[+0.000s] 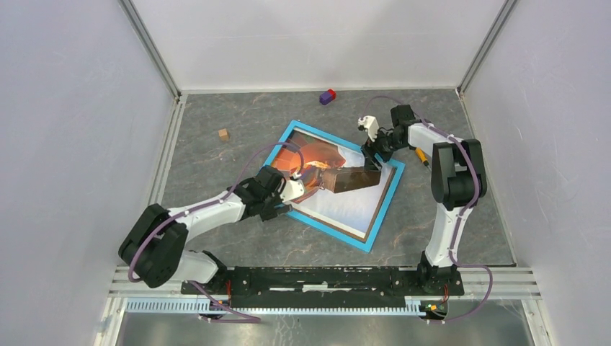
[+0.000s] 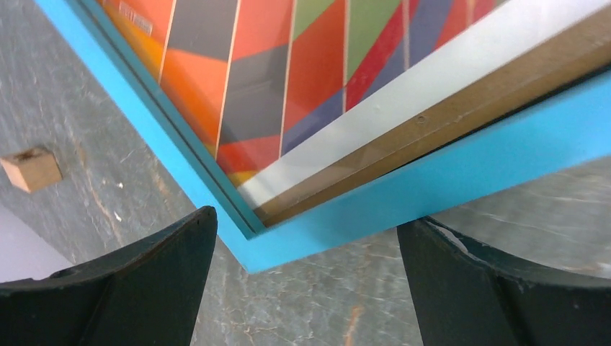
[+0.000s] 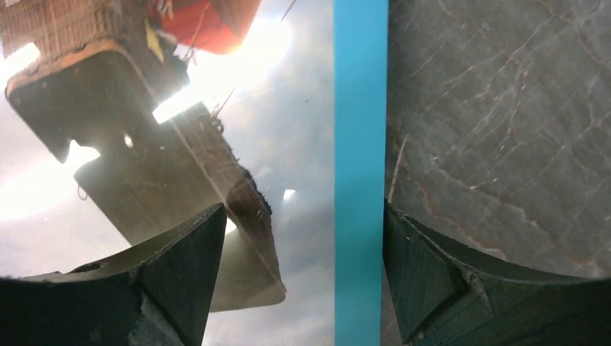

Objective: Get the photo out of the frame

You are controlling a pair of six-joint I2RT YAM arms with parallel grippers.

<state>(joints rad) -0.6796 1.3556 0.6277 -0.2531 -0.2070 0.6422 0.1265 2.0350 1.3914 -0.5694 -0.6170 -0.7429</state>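
**A:** Top view: where is your photo?
**B:** You see the photo [image 1: 339, 205] inside the frame [image 1: 386, 209], face up. The left gripper [image 1: 294, 189] is at the frame's left corner and the right gripper [image 1: 375, 155] is at its far-right edge.
**A:** Left wrist?
**B:** Your fingers [image 2: 144, 288] are spread wide. The frame's corner lies between them, ungripped.
**A:** Right wrist?
**B:** Your jaws stand apart astride the frame's blue edge, not clamped.
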